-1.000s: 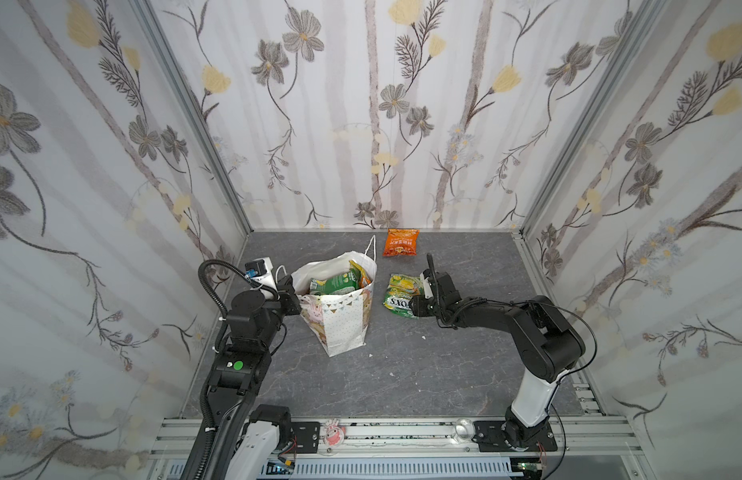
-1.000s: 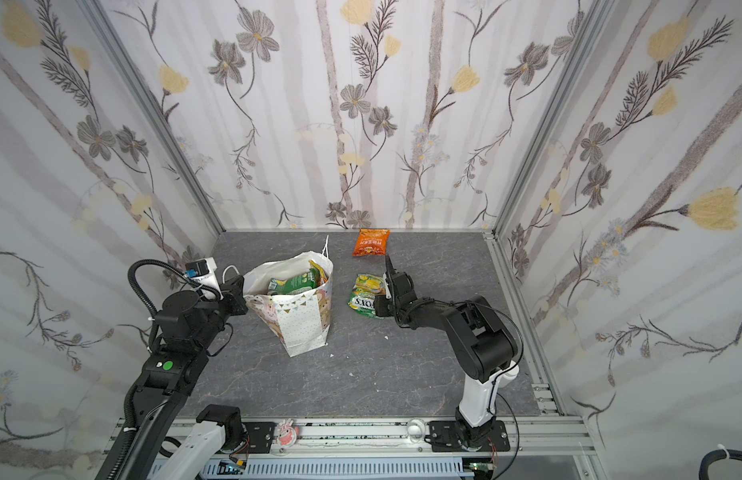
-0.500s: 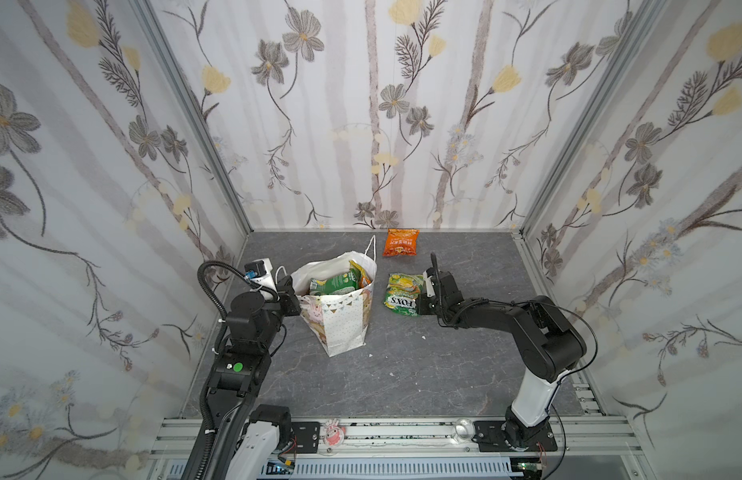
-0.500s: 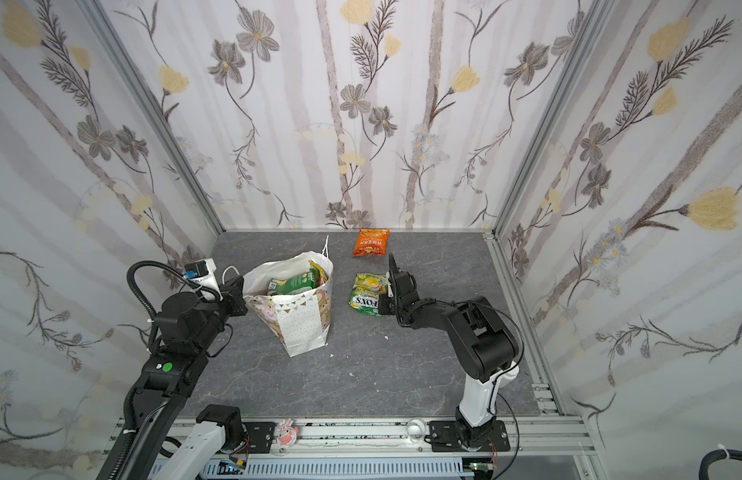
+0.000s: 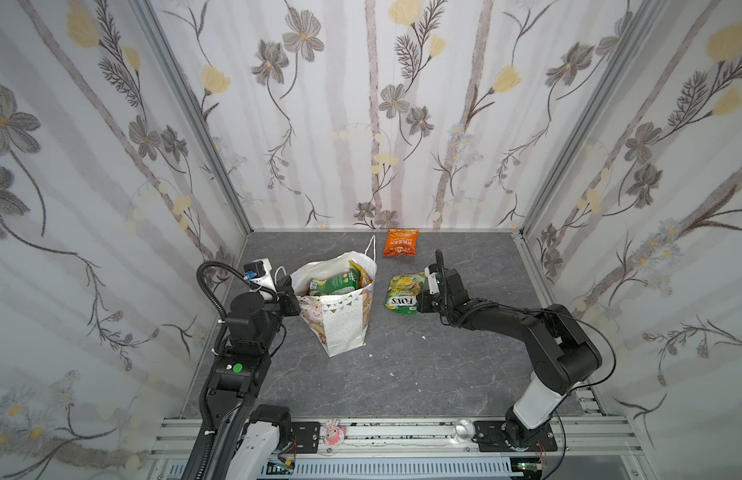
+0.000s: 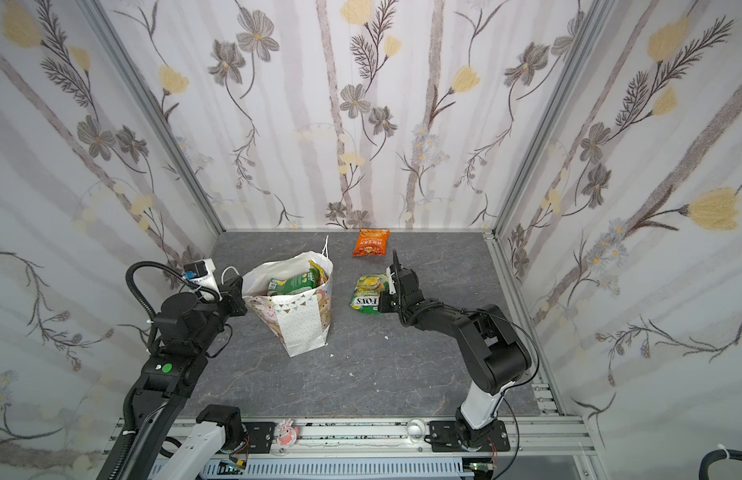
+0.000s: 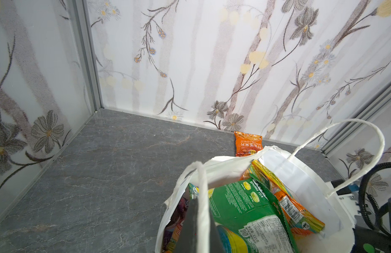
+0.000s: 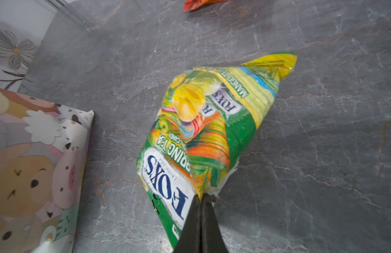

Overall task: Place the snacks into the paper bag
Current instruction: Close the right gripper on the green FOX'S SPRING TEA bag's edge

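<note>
Left gripper (image 5: 293, 297) was pressed together on the left rim of the paper bag (image 5: 340, 328). It pinched the rim just where a white cord handle (image 7: 201, 175) began. The paper bag stood upright on the gray surface (image 5: 402, 374), a little left of the middle, and its mouth was wide open.

Inside the bag a green packet (image 7: 240, 203) lay on top. A striped orange packet (image 7: 284, 197) leaned beside it, toward the right side of the bag. A purple packet (image 7: 179, 210) was tucked low, close to where the left gripper held the rim. The tops of the green and striped ones showed near the rim in both top views.

Near the bag on its right, but not touching it, was a green and yellow FOX'S packet (image 5: 404, 293). Behind it, close to the back wall, a second orange packet (image 5: 400, 242) lay flat by itself, well apart from both grippers.

On the right, the right gripper (image 8: 201, 199) was pressed together too. It pinched the edge of the FOX'S packet next to the big blue letters. Its arm reached in low from the right side. Whether that packet lay fully on the surface or was lifted a bit could not be told.
</note>
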{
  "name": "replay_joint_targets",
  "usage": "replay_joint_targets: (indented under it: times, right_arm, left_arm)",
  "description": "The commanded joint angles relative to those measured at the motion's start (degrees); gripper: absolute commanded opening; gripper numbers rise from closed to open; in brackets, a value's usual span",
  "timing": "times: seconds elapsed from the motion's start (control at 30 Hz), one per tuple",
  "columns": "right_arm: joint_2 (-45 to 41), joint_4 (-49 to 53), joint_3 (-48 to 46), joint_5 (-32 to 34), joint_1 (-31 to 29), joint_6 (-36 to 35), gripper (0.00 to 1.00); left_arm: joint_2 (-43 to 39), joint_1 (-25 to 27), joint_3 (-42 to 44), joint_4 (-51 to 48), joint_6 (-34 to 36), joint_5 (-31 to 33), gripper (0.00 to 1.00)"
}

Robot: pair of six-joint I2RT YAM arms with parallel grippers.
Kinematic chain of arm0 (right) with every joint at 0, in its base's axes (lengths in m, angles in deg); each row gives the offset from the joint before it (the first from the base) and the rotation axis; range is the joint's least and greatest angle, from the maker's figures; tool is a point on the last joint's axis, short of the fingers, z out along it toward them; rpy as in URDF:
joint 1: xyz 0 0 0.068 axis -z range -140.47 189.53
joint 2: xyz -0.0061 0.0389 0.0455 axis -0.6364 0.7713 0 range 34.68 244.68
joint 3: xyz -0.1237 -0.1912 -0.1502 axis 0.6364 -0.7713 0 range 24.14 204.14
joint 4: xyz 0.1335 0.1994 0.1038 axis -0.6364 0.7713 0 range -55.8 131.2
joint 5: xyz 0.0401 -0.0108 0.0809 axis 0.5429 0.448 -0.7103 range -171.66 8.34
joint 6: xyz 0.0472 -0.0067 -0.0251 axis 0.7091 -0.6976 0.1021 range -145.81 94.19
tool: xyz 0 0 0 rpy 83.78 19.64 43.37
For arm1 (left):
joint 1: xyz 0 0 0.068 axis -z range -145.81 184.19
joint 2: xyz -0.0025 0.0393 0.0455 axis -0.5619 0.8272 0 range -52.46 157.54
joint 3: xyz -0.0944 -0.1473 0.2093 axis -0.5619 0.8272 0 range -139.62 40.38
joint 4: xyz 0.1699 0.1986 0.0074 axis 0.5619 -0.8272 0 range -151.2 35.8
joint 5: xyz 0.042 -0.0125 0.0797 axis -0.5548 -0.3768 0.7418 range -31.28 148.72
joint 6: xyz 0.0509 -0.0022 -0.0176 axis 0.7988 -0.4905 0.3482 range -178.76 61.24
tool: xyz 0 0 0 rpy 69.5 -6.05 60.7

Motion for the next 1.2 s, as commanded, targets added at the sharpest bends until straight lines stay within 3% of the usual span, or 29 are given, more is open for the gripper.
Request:
replay_joint_targets:
  times: [0.0,0.63,0.77,0.83,0.87,0.97,1.17]
  right_arm:
    - [-2.99,-0.37,-0.06,-1.08,0.02,-1.14,0.00]
    - [-19.78,3.81,3.67,-3.01,-0.12,-3.20,0.00]
    - [-20.49,10.00,5.61,1.41,-0.05,-3.69,0.02]
    - [-20.48,14.36,5.76,5.38,-0.05,-2.69,0.31]
    - [-20.60,15.93,5.11,5.96,-0.06,-2.55,0.36]
    - [-21.40,17.20,1.19,6.34,-0.07,-2.46,0.52]
    - [-22.23,15.84,-7.08,6.49,-0.06,-3.36,0.64]
  left_arm:
    - [-0.10,-0.08,-0.10,1.25,0.03,0.75,0.05]
    - [-0.60,-0.11,-0.01,1.26,-0.14,0.40,0.05]
    - [-0.69,-0.05,0.04,1.26,-0.15,0.31,0.05]
    - [-0.78,-0.10,0.07,1.18,-0.14,0.42,0.05]
    - [-0.86,-0.05,0.03,1.18,-0.14,0.31,0.05]
    - [-1.04,-0.11,0.05,1.33,-0.23,0.25,0.05]
    - [-0.95,-0.12,0.03,1.35,-0.16,0.12,0.05]
